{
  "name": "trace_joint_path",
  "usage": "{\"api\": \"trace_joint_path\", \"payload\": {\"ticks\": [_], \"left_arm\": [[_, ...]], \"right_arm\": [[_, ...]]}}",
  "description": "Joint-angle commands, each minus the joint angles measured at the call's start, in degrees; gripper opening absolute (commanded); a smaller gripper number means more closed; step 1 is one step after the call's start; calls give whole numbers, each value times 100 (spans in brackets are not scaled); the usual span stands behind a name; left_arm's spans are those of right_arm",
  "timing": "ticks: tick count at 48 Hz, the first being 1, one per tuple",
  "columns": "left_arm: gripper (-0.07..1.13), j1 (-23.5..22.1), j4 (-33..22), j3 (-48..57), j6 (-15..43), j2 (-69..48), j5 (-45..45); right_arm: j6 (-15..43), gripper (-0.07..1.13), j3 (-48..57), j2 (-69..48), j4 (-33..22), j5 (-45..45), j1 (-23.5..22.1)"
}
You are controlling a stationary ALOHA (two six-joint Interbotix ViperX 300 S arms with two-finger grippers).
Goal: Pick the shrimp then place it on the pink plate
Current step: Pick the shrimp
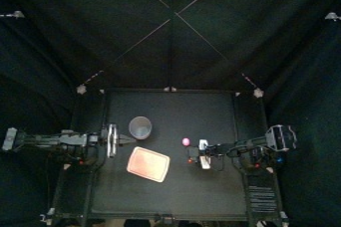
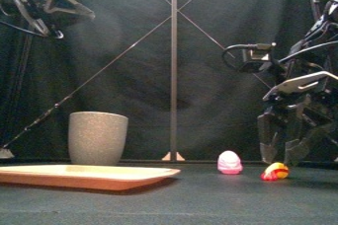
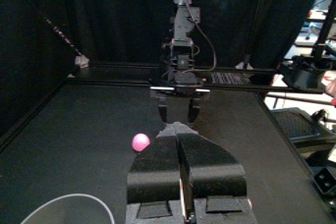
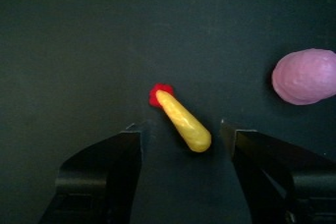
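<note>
- Lower the right gripper (image 4: 179, 128) straight down, jaws spread wide either side of the small yellow, red-tipped toy shrimp (image 4: 180, 122) lying on the black table (image 4: 66, 31), right of centre.
- Pinch across the slim, smooth body at mid-length; it is set diagonally between the jaws and probably slippery toward the taper.
- Avoid the rounded pink egg-shaped toy (image 4: 305, 76) nearby.
- Carry left to the flat pink tray (image 2: 79, 177), beside the tall grey speckled cup (image 2: 98, 137).
- Leave the left gripper (image 3: 182, 141) raised at left, jaws pressed together.

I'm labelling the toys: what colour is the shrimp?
The shrimp is yellow with a red end; the right wrist view shows it best.
</note>
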Motion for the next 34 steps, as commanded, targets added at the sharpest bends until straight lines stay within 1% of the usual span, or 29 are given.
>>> {"api": "trace_joint_path", "payload": {"ticks": [1, 6, 11, 24, 34], "left_arm": [[5, 18, -9, -44, 9, 26, -53], [5, 18, -9, -26, 0, 18, -44], [5, 26, -9, -26, 9, 26, -53], [5, 35, -9, -26, 9, 26, -44], [5, 35, -9, -26, 0, 26, -44]], "right_arm": [[0, 92, -193, 88, -53, 88, -79], [-9, 91, -229, 167, -26, 176, -105], [0, 87, -211, 185, -18, 202, -105], [0, 69, -185, 246, -18, 202, -167], [9, 61, -202, 334, -9, 202, -158]]}}
